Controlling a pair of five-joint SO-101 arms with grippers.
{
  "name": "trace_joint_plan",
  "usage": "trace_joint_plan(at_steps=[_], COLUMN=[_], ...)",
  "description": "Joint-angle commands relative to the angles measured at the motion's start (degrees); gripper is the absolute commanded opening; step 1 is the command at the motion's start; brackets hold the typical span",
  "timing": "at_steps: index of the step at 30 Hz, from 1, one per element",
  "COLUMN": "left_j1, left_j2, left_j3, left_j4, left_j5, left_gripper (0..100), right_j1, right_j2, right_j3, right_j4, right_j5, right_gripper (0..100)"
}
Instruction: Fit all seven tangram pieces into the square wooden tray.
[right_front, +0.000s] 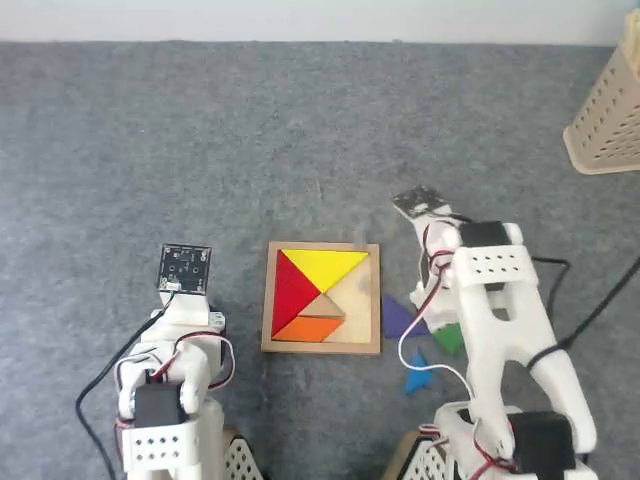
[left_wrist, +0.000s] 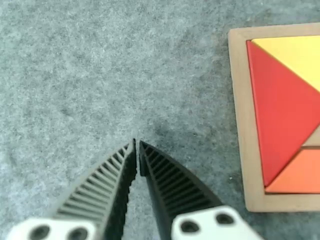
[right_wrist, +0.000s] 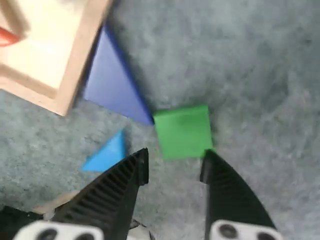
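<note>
Tangram-set green square (right_wrist: 182, 131) lies flat on the grey mat (right_wrist: 260, 60), just ahead of the right gripper (right_wrist: 175, 165). That gripper's two dark ribbed fingers are spread about as wide as the square and hold nothing. The square's near edge sits level with the fingertips; whether one tip touches its corner cannot be told.

One corner of the square meets the tip of a dark blue triangle (right_wrist: 112, 82), one of whose short sides lies against the outer rim of the wooden tray (right_wrist: 75, 65). A small light blue triangle (right_wrist: 107, 152) lies apart, near one finger.

The left wrist view has the left gripper (left_wrist: 136, 146) with its fingers pressed together over bare mat, gripping nothing, with the tray to one side of it.

The high view adds the full layout. A red triangle (right_front: 295, 290), a yellow triangle (right_front: 325, 265) and an orange piece (right_front: 308, 328) sit inside the tray, and bare wood remains along the side nearest the three loose pieces. A cream perforated basket (right_front: 610, 110) stands at the far edge, well apart.
</note>
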Motion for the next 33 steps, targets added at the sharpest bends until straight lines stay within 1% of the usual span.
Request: trace_joint_plan(at_steps=[1,3,4,7,10,13,20,25,31,33], left_j1=[0.0,0.0,0.0,0.0,0.0,0.0,0.0,0.0,0.0,0.0], left_j2=[-1.1,-1.1,-1.1,-1.1,-1.1,-1.1,-1.1,-1.1,-1.1,-1.1], left_j3=[-0.4,-0.4,-0.4,-0.4,-0.4,-0.4,-0.4,-0.4,-0.4,-0.4], left_j4=[0.4,0.4,0.4,0.4,0.4,0.4,0.4,0.4,0.4,0.4], left_j5=[-0.3,-0.3,-0.3,-0.3,-0.3,-0.3,-0.3,-0.3,-0.3,-0.3], left_gripper=[1,1,1,1,1,1,1,1,1,1], right_j1=[1.9,1.8,1.8,1.8,1.8,1.8,1.8,1.2,1.3,1.3], right_j2=[-3.2,-3.2,-3.2,-3.2,-3.2,-3.1,-3.1,-3.0,-3.0,-3.0], right_j3=[0.4,2.1,3.1,6.7,9.5,11.4,14.1,16.5,16.6,16.6], right_j4=[1.1,0.7,-0.2,-5.2,-9.0,-12.0,-14.5,-17.0,-17.5,-17.3], right_j5=[2.9,9.3,10.8,13.6,15.8,16.6,17.2,18.2,17.8,17.8], right_gripper=[20.2,20.3,20.3,20.6,24.9,28.2,27.3,24.2,21.6,19.4])
